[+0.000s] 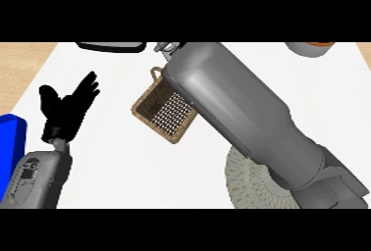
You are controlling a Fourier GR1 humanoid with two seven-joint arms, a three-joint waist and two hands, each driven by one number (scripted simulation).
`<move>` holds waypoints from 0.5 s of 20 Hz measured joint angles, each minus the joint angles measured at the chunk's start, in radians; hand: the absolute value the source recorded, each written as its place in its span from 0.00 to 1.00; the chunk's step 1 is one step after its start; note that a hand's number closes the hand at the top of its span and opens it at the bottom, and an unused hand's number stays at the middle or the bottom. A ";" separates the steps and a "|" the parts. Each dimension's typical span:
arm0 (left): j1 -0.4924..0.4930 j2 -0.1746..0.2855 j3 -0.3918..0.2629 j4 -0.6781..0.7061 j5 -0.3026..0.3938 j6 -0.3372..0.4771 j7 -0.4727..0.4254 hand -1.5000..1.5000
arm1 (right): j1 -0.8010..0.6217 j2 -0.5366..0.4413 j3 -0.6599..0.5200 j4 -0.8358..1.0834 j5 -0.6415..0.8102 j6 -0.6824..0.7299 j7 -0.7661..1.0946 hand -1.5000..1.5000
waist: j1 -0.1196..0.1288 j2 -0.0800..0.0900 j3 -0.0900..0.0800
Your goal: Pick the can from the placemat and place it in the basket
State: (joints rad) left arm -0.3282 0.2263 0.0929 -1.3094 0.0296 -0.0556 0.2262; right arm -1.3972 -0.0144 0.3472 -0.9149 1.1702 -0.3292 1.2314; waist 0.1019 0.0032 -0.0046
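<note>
Nearest me, the round woven placemat (250,188) lies on the white bench (123,166), partly covered by my right forearm (246,117). My left hand (65,110) rests at the left, fingers spread and upright, holding nothing. Farther out sits the woven basket (156,110), its right edge hidden by that forearm. My right hand is hidden past the forearm's far end; I cannot tell its state, nor where the can is.

Our left hand (66,107) rests open, fingers up, at the left above its grey forearm (36,179). Our right forearm (246,117) reaches from lower right to top middle, hiding the right hand.
</note>
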 measured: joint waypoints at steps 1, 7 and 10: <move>-0.001 -0.001 -0.001 0.001 -0.002 0.001 0.000 0.50 | 0.006 0.000 0.006 0.005 0.003 -0.009 0.000 0.00 | 0.000 0.000 0.000; 0.004 0.002 -0.001 -0.005 -0.001 -0.004 0.002 0.50 | 0.011 0.000 0.024 0.012 -0.008 -0.076 -0.004 0.00 | 0.007 0.003 0.001; 0.011 0.007 0.007 -0.004 0.002 -0.003 -0.005 0.50 | 0.012 0.000 -0.006 0.006 0.022 -0.124 -0.009 0.00 | -0.004 0.001 0.001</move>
State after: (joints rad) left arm -0.3177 0.2331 0.1000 -1.3138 0.0315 -0.0588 0.2216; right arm -1.3856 -0.0146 0.3416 -0.9092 1.1925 -0.4530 1.2225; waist 0.0978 0.0040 -0.0036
